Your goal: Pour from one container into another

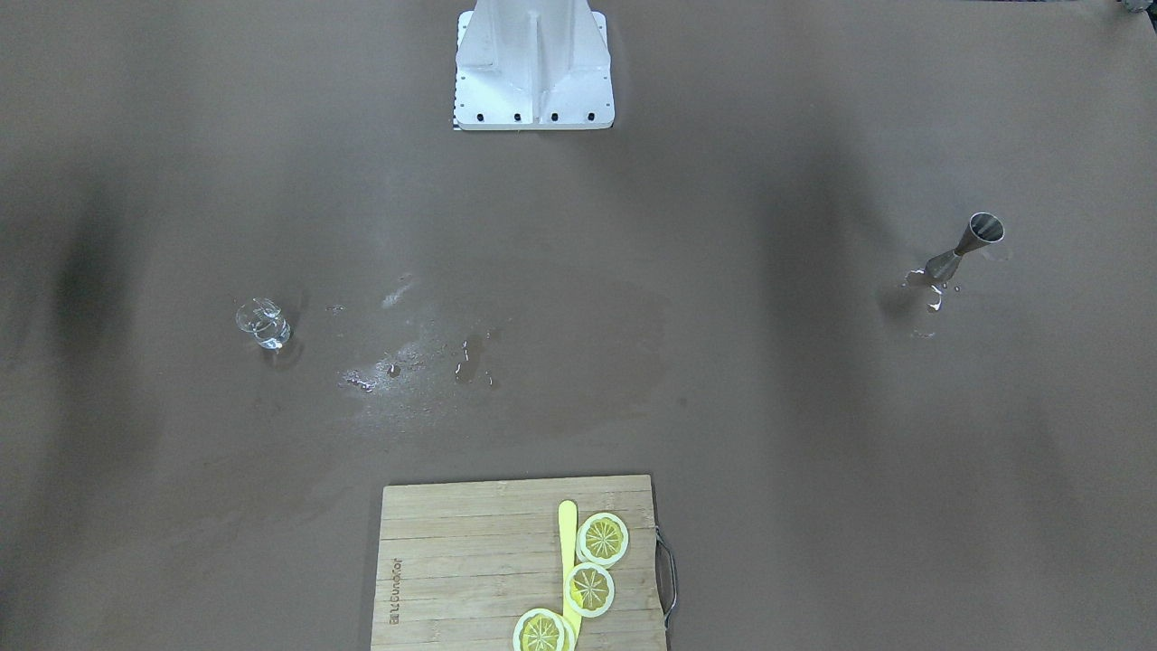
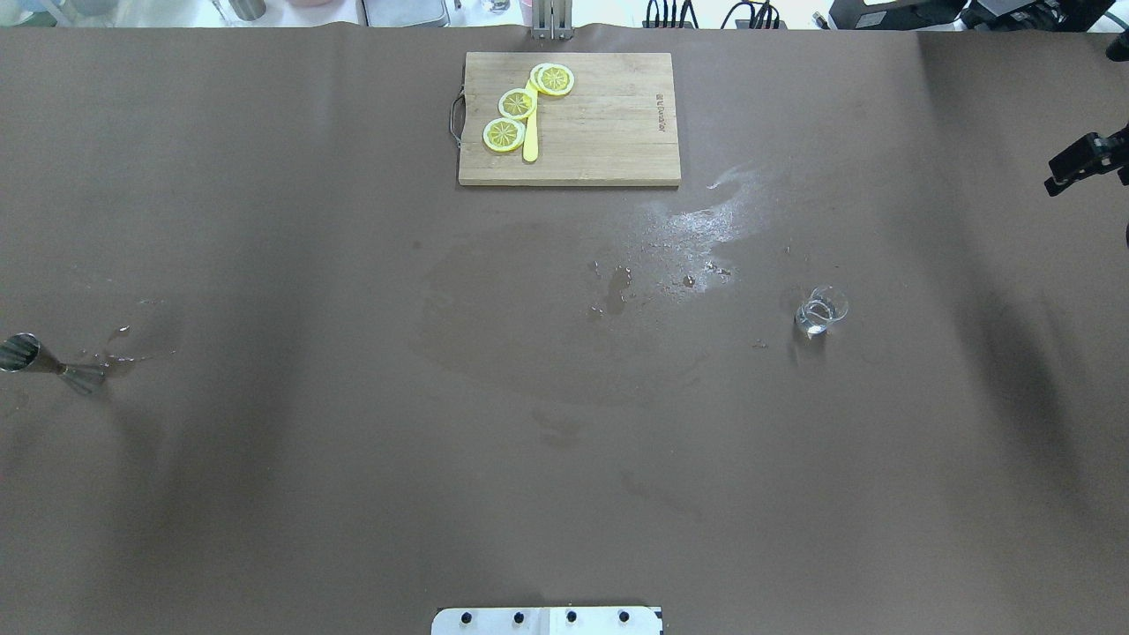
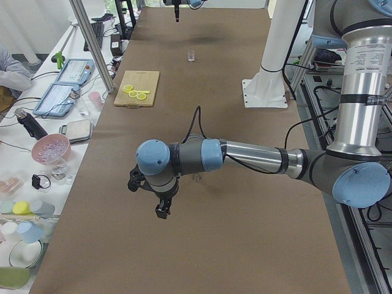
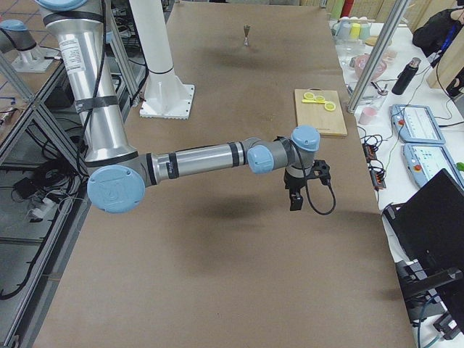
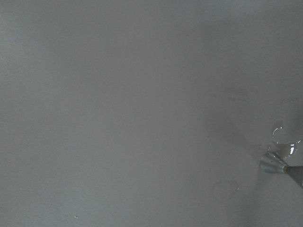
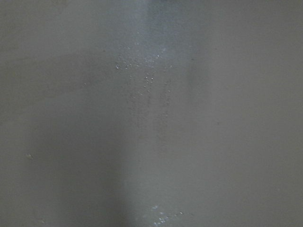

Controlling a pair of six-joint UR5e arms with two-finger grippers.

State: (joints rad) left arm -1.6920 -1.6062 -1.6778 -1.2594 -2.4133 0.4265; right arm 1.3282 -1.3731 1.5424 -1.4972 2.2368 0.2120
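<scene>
The clear glass cup stands upright on the brown table, right of centre in the overhead view, with a little clear liquid in it. The silver jigger stands far off at the table's left end, with drops of water around its foot; the left wrist view catches it at the lower right edge. My left gripper hangs high over the table near the jigger. My right gripper hangs high beyond the cup, near the right edge. Neither holds anything. I cannot tell whether either one is open or shut.
A wooden cutting board with lemon slices and a yellow knife lies at the far middle edge. Spilled water glistens between the board and the cup. The robot's white base stands at the near edge.
</scene>
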